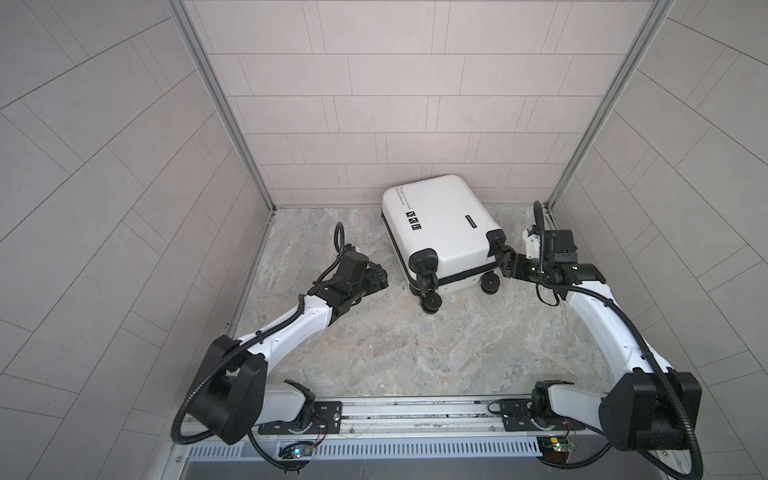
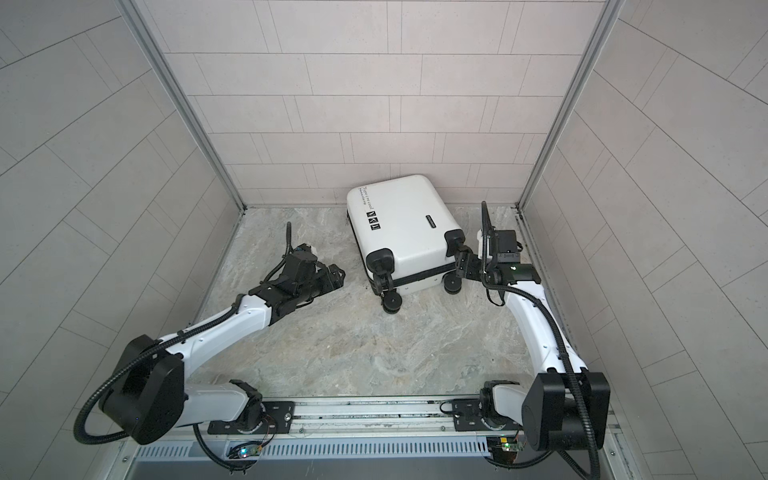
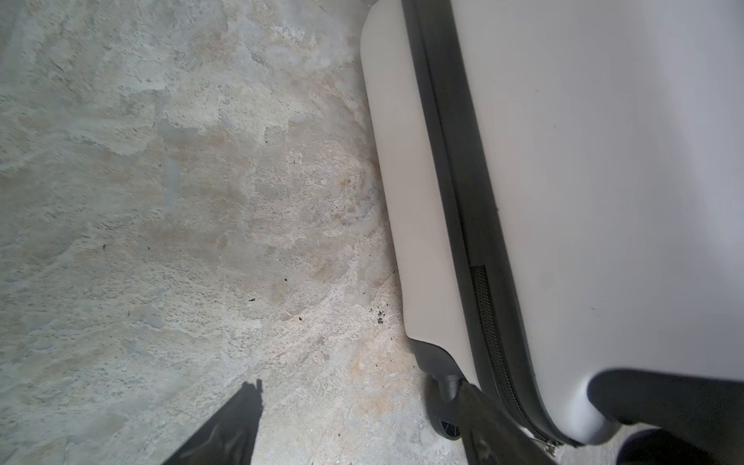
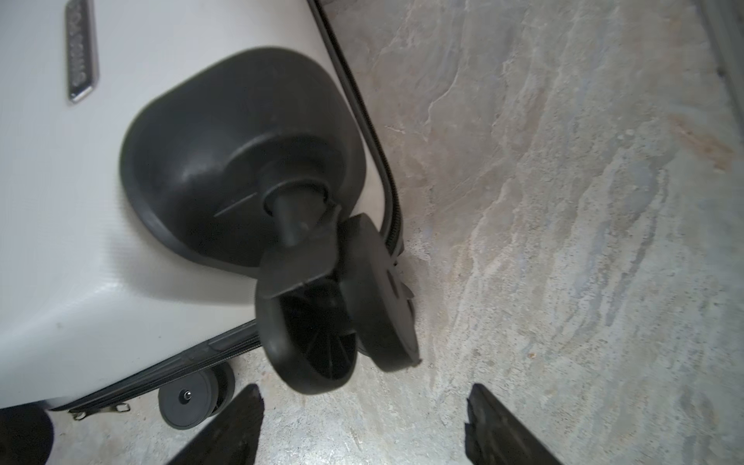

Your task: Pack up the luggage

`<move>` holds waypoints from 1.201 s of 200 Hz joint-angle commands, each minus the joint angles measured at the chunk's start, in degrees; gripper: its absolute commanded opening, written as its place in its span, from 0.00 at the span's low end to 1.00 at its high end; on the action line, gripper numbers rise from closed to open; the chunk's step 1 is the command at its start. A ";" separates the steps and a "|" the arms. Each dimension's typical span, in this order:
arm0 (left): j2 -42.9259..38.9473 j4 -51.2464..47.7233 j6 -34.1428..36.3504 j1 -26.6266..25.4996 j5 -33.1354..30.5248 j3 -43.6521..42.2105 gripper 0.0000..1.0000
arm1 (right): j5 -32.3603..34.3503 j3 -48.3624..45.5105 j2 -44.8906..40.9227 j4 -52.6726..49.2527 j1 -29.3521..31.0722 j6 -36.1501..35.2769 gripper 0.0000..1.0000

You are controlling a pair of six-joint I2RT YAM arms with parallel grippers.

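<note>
1. Lying flat and shut in both top views: the luggage (image 1: 440, 224) (image 2: 403, 224), a small white hard-shell case with black wheels and a black zipper band. It sits on the grey marbled stone-look tabletop (image 1: 374, 353), far back and close to the pale tiled back wall (image 1: 395, 124), wheels toward the arms. The black parallel-fingered left gripper (image 1: 380, 276) is low beside the case's left flank, apart from it. The right gripper (image 1: 505, 259) is at the right wheel corner.
2. Left wrist view: the left gripper (image 3: 358, 390) has its fingers spread, with nothing between them. The zipper band (image 3: 455, 161) runs unbroken between the two white shells. A metal zipper pull (image 3: 548, 444) sits at the wheel-end corner.
3. Right wrist view: the right gripper (image 4: 364, 392) has its fingers parted and is empty. A black double caster wheel (image 4: 334, 322) is just ahead of the fingertips, not between them. Two zipper pulls (image 4: 120, 407) lie on the band.
4. Progress, as judged: shells closed, zip apparently drawn round, no loose item visible outside. Packing looks finished or nearly so. What may be left is a check of the zip's end. The contents cannot be seen.
</note>
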 commanded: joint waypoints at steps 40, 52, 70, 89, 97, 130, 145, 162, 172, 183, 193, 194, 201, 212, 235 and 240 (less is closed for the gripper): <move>5.37 5.45 -1.89 2.71 6.38 3.72 0.82 | -1.70 4.19 4.84 -0.80 -0.16 -2.89 0.80; 6.04 5.90 -2.42 2.82 6.94 3.96 0.81 | -0.37 4.72 5.72 -1.23 -0.20 -3.02 0.79; 6.57 6.91 -3.13 2.79 7.55 3.85 0.81 | 0.45 5.70 6.64 -1.25 -0.14 -3.15 0.79; 6.74 7.28 -3.48 2.82 7.67 3.60 0.81 | 0.47 6.81 7.65 -1.08 -0.18 -3.22 0.79; 6.77 7.41 -3.53 2.80 7.67 3.58 0.81 | 0.63 7.30 8.29 -1.08 -0.20 -3.32 0.79; 6.78 7.38 -3.47 2.94 7.47 3.68 0.81 | -1.69 8.85 10.55 -0.15 -0.07 -4.03 0.73; 6.90 7.33 -3.55 3.01 7.40 3.76 0.81 | -3.12 9.36 11.31 0.10 0.12 -4.46 0.68; 6.92 7.31 -3.54 3.10 7.42 3.79 0.81 | -3.40 9.75 11.71 -0.07 0.84 -5.21 0.67; 7.03 7.36 -3.64 3.13 7.41 3.87 0.81 | -3.24 9.74 11.95 -0.19 1.20 -5.74 0.67; 7.16 7.34 -3.70 3.18 7.42 3.84 0.81 | -2.96 9.87 12.29 -0.29 1.41 -5.87 0.68; 7.23 7.50 -3.76 3.27 7.42 3.91 0.81 | -2.95 9.90 12.58 -0.37 1.46 -5.71 0.68; 7.23 7.55 -3.74 3.27 7.41 3.96 0.81 | -2.95 9.91 12.59 -0.37 1.45 -5.71 0.68; 7.29 7.68 -3.82 3.27 7.40 3.84 0.80 | -2.94 9.85 12.76 -0.24 1.46 -5.66 0.67; 7.32 7.93 -3.81 3.32 7.40 3.96 0.80 | -2.95 9.92 12.95 -0.24 1.58 -5.45 0.63; 7.97 8.31 -3.26 3.53 7.32 4.60 0.79 | -3.03 9.92 12.91 -0.26 1.67 -5.01 0.50; 8.27 8.15 -2.92 3.65 7.23 4.91 0.79 | -2.99 9.86 12.88 -0.24 1.73 -4.95 0.46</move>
